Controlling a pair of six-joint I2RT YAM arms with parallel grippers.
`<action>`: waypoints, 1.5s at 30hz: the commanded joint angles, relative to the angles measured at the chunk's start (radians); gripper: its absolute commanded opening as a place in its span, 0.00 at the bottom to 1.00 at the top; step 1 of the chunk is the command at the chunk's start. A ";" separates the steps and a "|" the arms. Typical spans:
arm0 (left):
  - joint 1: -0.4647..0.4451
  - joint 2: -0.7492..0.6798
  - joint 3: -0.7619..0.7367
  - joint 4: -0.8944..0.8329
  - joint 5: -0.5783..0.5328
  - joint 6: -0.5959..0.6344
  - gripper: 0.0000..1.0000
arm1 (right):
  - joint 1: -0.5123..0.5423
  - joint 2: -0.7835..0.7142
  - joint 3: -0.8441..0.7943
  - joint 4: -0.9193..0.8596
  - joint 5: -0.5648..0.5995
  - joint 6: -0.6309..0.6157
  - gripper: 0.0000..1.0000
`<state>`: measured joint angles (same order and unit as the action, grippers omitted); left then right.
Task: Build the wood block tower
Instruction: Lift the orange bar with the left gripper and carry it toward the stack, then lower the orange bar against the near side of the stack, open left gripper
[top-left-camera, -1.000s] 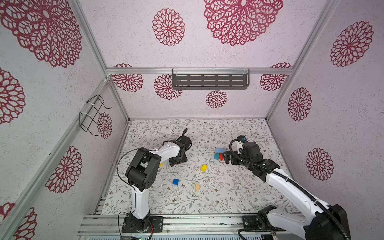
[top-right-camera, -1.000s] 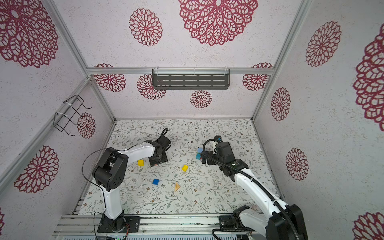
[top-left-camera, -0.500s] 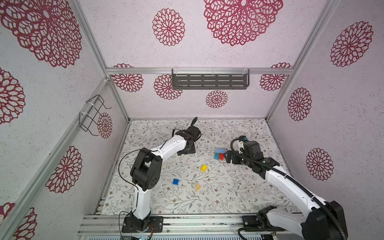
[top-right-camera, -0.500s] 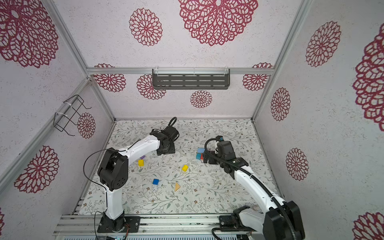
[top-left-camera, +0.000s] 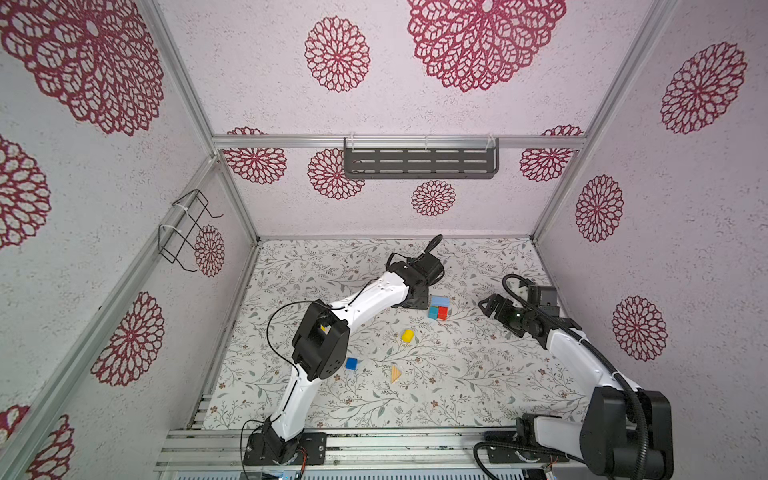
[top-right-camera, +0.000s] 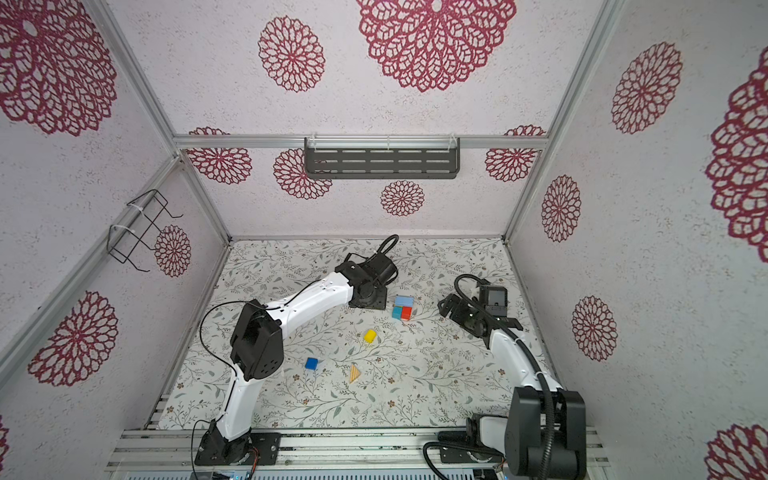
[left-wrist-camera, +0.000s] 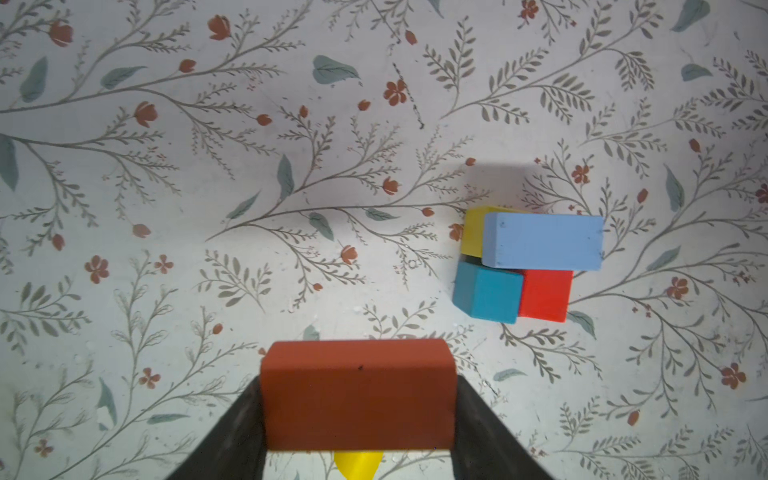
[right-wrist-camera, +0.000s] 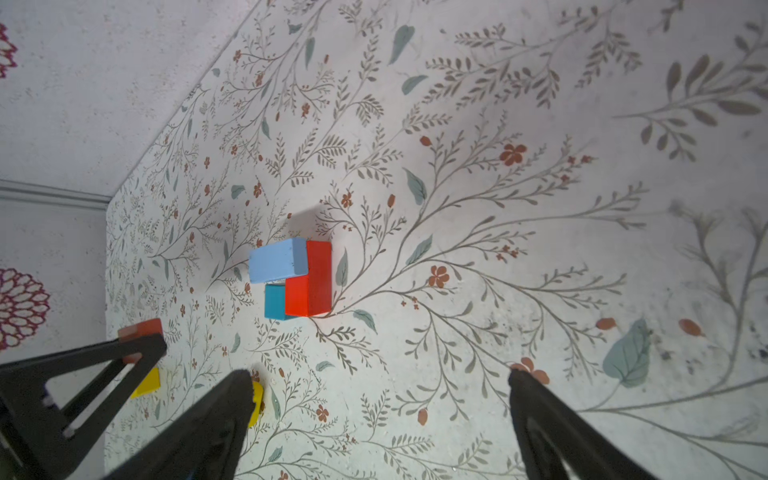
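While left end effector (left-wrist-camera: 360, 409) grips brick (left-wrist-camera: 357, 374), tower (left-wrist-camera: 540, 241) neighbours.

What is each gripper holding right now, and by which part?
The left gripper clamps a dark red brick by its two short ends. The right gripper is open and holds nothing.

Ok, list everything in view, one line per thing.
brick: one, light blue, atop the pile
blocks: three, red, teal, yellow, bottom of the pile
brick: one, dark red, in left gripper
blocks: two, yellow, loose: before the pile, under the left arm
cube: one, blue, by the left arm
wedge: one, bare wood, toward the front
table: one, floral
shelf: one, dark grey, back wall
wire rack: one, black, left wall
left gripper: one, black, shut on dark red brick
right gripper: one, black, open, right of the pile
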<state>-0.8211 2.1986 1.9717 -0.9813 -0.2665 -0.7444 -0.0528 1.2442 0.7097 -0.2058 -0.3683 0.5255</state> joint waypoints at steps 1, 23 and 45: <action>-0.037 0.043 0.067 -0.014 0.005 -0.006 0.48 | -0.022 -0.030 0.003 0.045 -0.039 0.027 0.99; -0.084 0.289 0.360 -0.058 0.032 -0.033 0.48 | -0.028 -0.051 -0.032 0.059 -0.014 0.035 0.98; -0.076 0.365 0.435 -0.048 0.059 -0.041 0.48 | -0.027 -0.064 -0.056 0.084 -0.023 0.046 0.98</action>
<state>-0.9043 2.5393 2.3840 -1.0298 -0.2096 -0.7750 -0.0761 1.2114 0.6579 -0.1387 -0.3756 0.5613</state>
